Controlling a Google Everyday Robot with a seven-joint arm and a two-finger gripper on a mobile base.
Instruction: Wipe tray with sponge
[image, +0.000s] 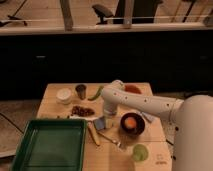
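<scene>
Hanging close over the small blue-grey sponge (100, 123) block, the gripper (106, 114) is hiding its grasp, which I cannot tell, the sponge lying just right of the rectangular green raised-rim tray (50, 145).

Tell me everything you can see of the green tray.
The tray is large, rectangular, green, plastic-looking, with a raised rim. It lies flat at the front left of the wooden table, with nothing seen inside. The gripper hangs just beyond its far right corner, by the sponge, clear of the tray.
</scene>
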